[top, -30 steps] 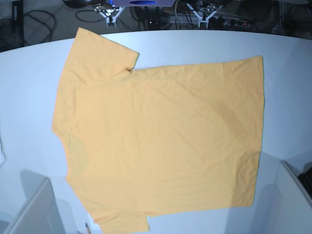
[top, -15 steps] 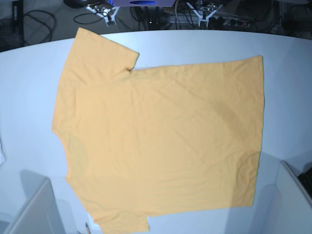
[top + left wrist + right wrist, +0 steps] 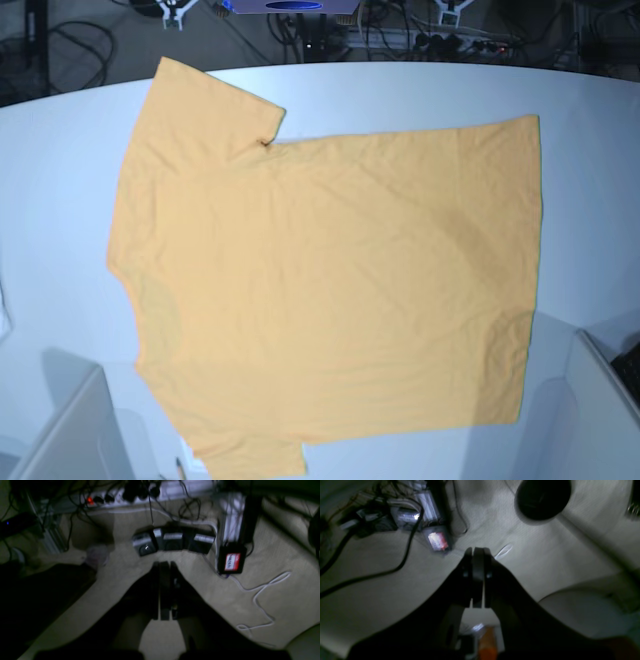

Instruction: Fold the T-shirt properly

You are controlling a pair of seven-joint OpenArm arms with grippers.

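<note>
Lying flat on the white table (image 3: 60,200), the T-shirt (image 3: 330,290) is unobstructed; left tool (image 3: 163,566) and right tool (image 3: 477,552) closed, empty.

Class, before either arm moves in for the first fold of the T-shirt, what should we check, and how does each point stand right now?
1. T-shirt spread flat on the table, no fold made: ok.
2. Far sleeve and hem edges fully visible: ok.
3. Near sleeve reaches the picture's bottom edge; whether it lies fully on the table: cannot tell.
4. Left gripper open for grasping: not ok, shut, holding nothing.
5. Right gripper open: not ok, shut, holding nothing.
6. Grippers over the cloth: not ok, both wrist views show floor and cables.
</note>
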